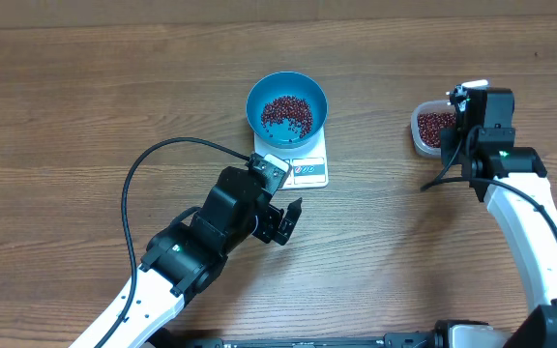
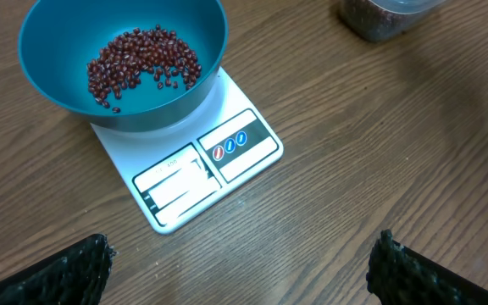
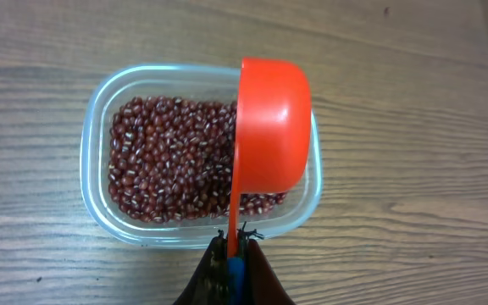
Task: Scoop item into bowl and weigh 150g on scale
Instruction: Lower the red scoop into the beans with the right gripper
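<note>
Orange scoop (image 3: 271, 127), handle clenched in right gripper (image 3: 231, 258), cup turned on its side over beans (image 3: 163, 169) in tub (image 3: 91, 195) just ahead; risk: overfull load spills or overshoots target; left gripper (image 2: 240, 263) released, empty

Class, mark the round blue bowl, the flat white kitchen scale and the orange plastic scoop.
round blue bowl (image 2: 49, 59), left wrist view, bare inner wall.
flat white kitchen scale (image 2: 252, 154), left wrist view, button panel.
orange plastic scoop (image 3: 274, 127), right wrist view, cup's outside.
</note>
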Controlling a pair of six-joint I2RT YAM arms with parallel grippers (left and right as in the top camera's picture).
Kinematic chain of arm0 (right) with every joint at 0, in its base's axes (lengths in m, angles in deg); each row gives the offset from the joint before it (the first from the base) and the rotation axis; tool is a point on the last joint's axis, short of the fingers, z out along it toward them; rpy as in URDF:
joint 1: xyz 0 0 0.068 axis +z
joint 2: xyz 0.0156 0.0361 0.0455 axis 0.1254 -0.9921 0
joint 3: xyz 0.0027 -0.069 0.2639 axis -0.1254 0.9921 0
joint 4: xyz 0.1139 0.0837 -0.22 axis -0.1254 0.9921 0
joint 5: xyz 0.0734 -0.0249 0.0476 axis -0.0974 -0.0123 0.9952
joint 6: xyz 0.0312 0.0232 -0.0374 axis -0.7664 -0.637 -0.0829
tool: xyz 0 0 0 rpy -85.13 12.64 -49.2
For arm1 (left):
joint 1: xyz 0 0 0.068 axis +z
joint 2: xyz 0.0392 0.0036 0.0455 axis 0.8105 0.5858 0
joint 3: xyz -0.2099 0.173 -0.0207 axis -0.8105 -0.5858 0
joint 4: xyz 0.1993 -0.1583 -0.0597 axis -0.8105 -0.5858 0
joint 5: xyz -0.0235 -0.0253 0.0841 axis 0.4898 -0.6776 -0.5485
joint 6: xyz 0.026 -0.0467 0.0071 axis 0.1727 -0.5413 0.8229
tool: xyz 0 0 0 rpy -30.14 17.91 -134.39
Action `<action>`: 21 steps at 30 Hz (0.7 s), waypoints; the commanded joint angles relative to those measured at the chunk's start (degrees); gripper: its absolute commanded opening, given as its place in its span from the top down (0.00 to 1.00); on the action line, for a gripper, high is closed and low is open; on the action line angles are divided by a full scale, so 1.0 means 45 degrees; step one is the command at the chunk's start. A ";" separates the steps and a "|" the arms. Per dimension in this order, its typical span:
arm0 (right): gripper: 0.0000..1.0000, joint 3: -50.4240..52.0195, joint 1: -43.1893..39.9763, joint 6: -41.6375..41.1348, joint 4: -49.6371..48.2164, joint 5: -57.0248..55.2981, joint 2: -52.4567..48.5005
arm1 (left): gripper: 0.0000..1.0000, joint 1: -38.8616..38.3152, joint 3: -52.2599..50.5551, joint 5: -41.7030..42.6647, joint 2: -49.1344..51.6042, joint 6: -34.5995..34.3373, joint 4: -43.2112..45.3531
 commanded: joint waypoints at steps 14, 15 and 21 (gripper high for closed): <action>0.96 -0.0034 -0.0073 -0.0005 0.0199 0.0058 -0.1394 | 0.01 0.0068 0.0306 0.0141 0.0005 0.0058 0.0024; 0.96 -0.0034 -0.0121 -0.0010 0.0160 0.0063 -0.1394 | 0.00 0.0068 0.0306 0.0141 0.0005 0.0058 0.0024; 0.96 -0.0034 -0.0588 -0.0010 0.0131 0.0063 -0.1394 | 0.01 0.0068 0.0306 0.0141 0.0005 0.0058 0.0024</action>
